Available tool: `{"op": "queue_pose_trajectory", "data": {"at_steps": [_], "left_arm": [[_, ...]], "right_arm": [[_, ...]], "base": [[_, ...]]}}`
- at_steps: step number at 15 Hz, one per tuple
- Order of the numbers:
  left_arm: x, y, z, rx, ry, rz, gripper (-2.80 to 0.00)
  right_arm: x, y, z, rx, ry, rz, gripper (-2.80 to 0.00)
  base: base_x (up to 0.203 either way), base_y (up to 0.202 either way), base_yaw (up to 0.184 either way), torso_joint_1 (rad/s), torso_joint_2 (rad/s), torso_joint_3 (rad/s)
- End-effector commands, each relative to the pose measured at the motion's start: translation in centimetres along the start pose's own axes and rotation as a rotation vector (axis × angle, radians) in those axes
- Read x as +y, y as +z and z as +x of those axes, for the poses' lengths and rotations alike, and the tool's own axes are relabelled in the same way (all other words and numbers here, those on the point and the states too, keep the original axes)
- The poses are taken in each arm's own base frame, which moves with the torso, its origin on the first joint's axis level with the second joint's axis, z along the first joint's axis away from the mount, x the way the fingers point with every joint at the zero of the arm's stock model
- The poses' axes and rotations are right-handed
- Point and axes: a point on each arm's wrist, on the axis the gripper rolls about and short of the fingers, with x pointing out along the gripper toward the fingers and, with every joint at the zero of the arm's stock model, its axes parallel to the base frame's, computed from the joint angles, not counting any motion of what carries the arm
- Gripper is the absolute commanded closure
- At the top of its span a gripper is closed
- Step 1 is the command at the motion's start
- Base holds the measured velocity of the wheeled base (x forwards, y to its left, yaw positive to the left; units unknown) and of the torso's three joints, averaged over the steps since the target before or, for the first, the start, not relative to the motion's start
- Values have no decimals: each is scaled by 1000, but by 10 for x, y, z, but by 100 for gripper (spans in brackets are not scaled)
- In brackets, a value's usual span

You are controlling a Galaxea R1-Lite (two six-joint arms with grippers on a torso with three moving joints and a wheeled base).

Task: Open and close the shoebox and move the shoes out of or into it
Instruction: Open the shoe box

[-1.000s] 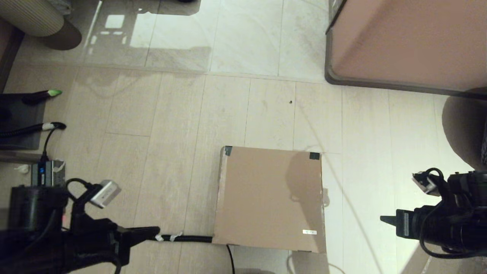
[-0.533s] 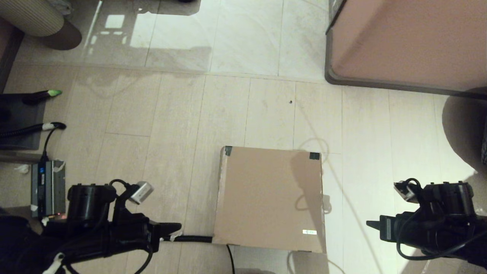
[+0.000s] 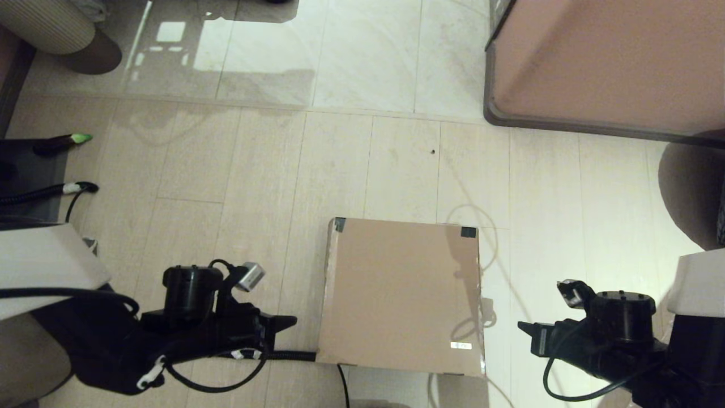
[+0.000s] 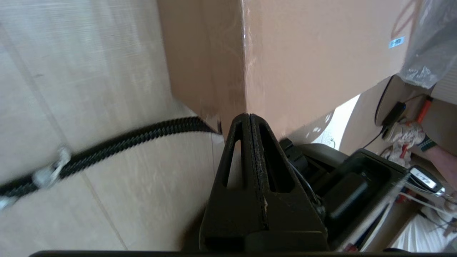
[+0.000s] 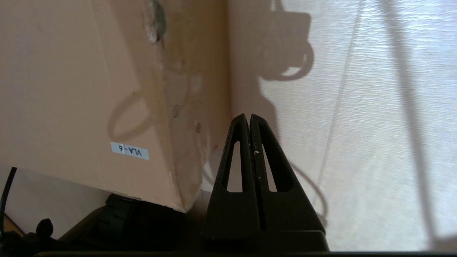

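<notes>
The brown cardboard shoebox (image 3: 402, 294) lies shut on the floor in front of me, with dark tape on its two far corners and a small white label (image 3: 460, 345) near its front right corner. My left gripper (image 3: 293, 321) is shut and empty, its tip just left of the box's front left corner (image 4: 245, 89). Right of the box, my right gripper (image 3: 521, 327) is also shut and empty, a short way off the box's right side (image 5: 189, 107). The shoes are hidden.
A large pinkish-brown block with a grey rim (image 3: 606, 62) stands at the far right. A black ribbed cable (image 3: 283, 355) runs along the floor to the box's front left corner. Dark equipment (image 3: 28, 181) sits at the left edge. Open floor lies beyond the box.
Both arms have swung inward toward the box: the left gripper moved right to the box's front left corner, the right gripper moved left toward its right side. The box has not moved.
</notes>
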Motion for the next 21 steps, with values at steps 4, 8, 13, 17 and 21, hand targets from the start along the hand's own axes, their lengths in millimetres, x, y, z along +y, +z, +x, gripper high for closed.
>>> {"op": "queue_pose_trajectory", "data": {"at_steps": [4,8,13,17,21], "left_arm": [[11,-2,41,22,64,11,0],[11,9,71,-21,211,-20,0],[10,8,95,-27,214,-17,0],[15,7,108,-29,212,-15,0],[9,5,109,-20,198,-10,0]], "right_arm": [[6,-18,38,25,-4,-2,0],[8,-18,56,7,-12,-14,0],[17,-19,73,-10,19,0,0],[19,-20,86,-27,-9,-1,0],[22,-19,87,-21,4,26,0]], "base": [[0,0,0,0,0,0],[0,0,0,0,0,0],[0,0,0,0,0,0],[0,0,0,0,0,0],[0,0,0,0,0,0]]}}
